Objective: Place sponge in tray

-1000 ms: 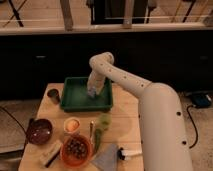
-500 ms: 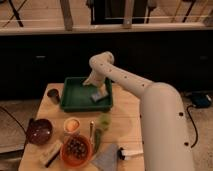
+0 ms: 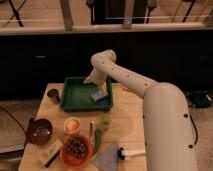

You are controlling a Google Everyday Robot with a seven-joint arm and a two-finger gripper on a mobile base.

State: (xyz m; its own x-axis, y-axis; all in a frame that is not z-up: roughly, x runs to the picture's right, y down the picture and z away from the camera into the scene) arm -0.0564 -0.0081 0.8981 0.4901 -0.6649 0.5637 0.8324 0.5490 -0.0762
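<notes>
Though poised with hand (image 3: 93,79) above rear middle of dark-green tray (image 3: 76,96), grips nothing visible; hand is wide open. Has blue-grey sponge (image 3: 98,95) flat on tray floor, near tray's front-right corner, just beside hand yet apart from it. Shares worktop (image 3: 127,120) with small dark cup (image 3: 53,95) just left of tray, brown bowl (image 3: 39,131) and orange bowl (image 3: 75,150) well in front of tray.

One hand (image 3: 92,80) over one tray (image 3: 70,105) — one sponge (image 3: 98,95), one brown bowl (image 3: 39,131).
</notes>
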